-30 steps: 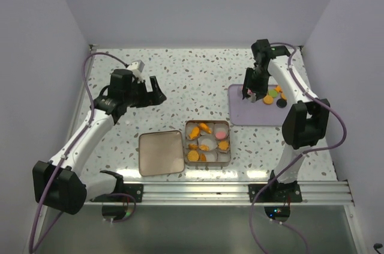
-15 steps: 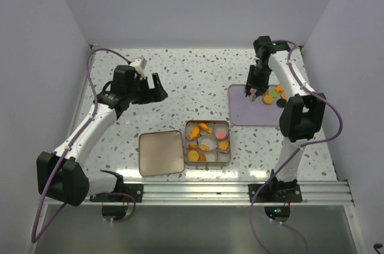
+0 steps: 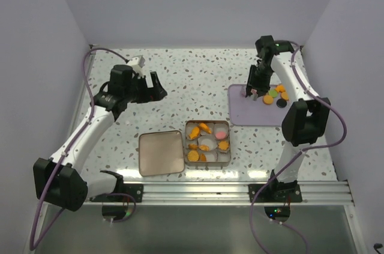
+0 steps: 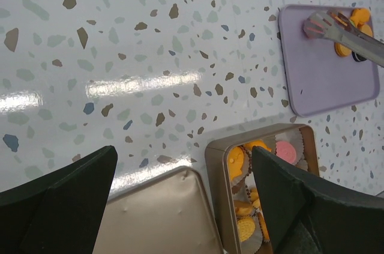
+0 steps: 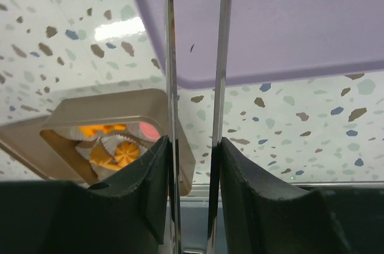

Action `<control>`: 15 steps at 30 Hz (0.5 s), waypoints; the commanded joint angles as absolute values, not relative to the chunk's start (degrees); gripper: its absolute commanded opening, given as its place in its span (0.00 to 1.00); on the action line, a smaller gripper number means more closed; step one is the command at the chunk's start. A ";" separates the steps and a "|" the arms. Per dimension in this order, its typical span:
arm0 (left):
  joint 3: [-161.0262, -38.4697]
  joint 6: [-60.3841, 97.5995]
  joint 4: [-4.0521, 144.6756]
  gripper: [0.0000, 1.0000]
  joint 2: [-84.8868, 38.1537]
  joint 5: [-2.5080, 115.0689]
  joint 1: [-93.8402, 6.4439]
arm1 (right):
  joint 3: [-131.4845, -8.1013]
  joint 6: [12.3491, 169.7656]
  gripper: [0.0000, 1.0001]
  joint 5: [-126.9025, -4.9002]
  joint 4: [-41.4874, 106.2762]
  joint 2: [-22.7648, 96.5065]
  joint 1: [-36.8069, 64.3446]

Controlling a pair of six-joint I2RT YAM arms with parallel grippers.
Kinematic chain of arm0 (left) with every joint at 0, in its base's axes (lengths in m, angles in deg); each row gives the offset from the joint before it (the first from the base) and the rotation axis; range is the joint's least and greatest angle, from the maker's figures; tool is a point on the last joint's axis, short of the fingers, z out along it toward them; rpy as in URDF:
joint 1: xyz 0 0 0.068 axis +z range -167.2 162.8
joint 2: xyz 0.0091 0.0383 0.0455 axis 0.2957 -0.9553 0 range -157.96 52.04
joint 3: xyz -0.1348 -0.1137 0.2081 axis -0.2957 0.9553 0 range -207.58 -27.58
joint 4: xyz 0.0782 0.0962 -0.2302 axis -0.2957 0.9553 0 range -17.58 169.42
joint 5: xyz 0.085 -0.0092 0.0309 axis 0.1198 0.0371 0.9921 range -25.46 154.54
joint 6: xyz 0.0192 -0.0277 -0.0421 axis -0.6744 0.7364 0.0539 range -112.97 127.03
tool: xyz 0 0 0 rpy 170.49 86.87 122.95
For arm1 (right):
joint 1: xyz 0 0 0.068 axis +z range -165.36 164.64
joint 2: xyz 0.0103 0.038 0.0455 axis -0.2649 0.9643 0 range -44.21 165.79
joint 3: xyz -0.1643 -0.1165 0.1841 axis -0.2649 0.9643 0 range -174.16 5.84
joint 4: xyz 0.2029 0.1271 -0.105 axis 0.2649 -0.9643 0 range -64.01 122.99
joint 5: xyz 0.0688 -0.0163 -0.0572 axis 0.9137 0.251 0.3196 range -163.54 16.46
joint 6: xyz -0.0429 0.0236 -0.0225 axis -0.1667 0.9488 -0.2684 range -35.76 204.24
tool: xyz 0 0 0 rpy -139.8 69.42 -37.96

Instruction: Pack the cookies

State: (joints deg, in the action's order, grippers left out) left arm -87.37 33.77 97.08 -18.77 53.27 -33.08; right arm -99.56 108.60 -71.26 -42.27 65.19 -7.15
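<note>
right gripper (image 5: 192, 149) clamping tongs (image 5: 170, 74) over purple tray (image 5: 288, 26), left gripper (image 4: 183, 158) spread wide

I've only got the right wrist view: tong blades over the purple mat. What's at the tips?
Observer: A pink cookie sits at the tips of the tongs, near a corner of the mat.
Operator: More cookies on the mat?
Observer: Yes, several orange cookies clustered toward its right side.
Operator: And the left arm?
Observer: Left end effector is open and empty, above the table, beyond the lid.
</note>
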 commanded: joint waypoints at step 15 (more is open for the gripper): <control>-81.55 35.77 98.34 1.00 -3.95 53.99 -33.11 | -82.59 108.33 0.28 -39.62 -43.64 30.71 -1.92</control>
